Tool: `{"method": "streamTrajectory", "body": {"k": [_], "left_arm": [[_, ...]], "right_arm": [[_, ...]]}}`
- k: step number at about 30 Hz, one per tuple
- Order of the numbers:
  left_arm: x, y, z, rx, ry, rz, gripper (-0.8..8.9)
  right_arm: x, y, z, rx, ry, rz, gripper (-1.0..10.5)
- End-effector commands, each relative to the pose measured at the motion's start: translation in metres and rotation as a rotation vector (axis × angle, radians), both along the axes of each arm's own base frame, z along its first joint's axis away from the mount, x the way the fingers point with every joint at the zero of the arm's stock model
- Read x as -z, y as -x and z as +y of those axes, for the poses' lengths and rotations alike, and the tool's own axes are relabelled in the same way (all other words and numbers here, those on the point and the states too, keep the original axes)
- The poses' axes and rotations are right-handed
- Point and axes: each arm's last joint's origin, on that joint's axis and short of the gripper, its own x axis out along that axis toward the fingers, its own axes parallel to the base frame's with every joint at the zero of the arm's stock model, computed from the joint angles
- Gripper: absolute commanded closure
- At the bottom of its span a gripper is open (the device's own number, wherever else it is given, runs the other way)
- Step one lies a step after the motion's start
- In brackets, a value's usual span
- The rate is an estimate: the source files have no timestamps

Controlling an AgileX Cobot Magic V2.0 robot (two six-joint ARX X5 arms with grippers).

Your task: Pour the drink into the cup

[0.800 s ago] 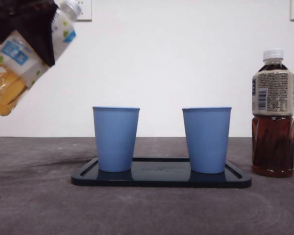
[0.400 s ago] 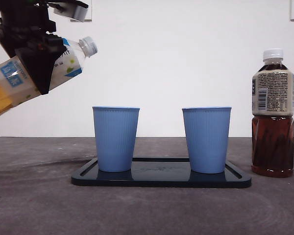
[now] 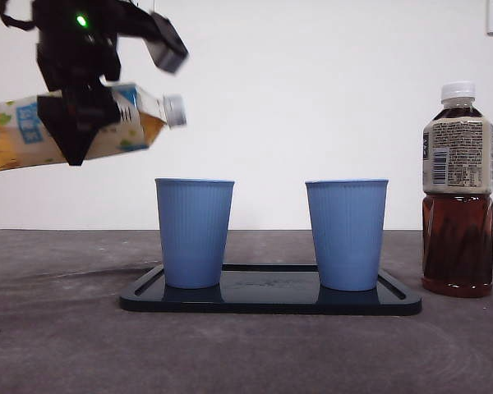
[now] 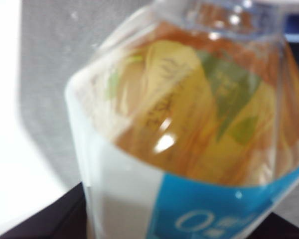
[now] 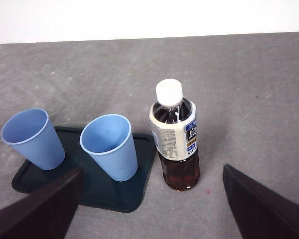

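My left gripper [image 3: 72, 131] is shut on a clear drink bottle [image 3: 135, 123] of yellow tea with a white and blue label. The bottle lies about level in the air, up and to the left of the left blue cup [image 3: 194, 234]. Its cap [image 3: 174, 110] is on and points toward the cups. The left wrist view is filled by the bottle [image 4: 189, 124], with tea up at its shoulder. A second blue cup [image 3: 346, 234] stands to the right on the same dark tray [image 3: 271, 302]. My right gripper [image 5: 152, 214] hangs open, high over the table.
A dark tea bottle [image 3: 458, 213] with a white cap stands upright on the table just right of the tray; the right wrist view shows this dark tea bottle [image 5: 175, 137] beside both cups [image 5: 112, 147]. Grey tabletop lies all around, a white wall behind.
The held bottle has swung from neck-up to about level and shifted right, toward the left cup. The tea has run toward its neck. Cups, tray and dark bottle stayed put.
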Motion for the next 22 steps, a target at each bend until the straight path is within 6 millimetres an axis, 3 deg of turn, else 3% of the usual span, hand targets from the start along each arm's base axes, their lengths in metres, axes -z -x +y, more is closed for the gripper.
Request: {"method": "streamTrajectory", "body": {"k": [1,12,22], "left_arm": [[0.000,-0.006,-0.012,0.015,-0.080,-0.059,6.06],[0.013,-0.013,-0.019,-0.011,-0.213,-0.101,6.05],[0.013,-0.012,-0.022,-0.003,-0.211,-0.109,6.05]], "right_arm": [[-0.005,0.001,0.000,0.000,-0.016,-0.013,5.0],[-0.004,0.002,0.000,0.000,-0.011,-0.004,5.0],[-0.004,0.002,-0.001,0.006,-0.009,-0.004,5.0]]}}
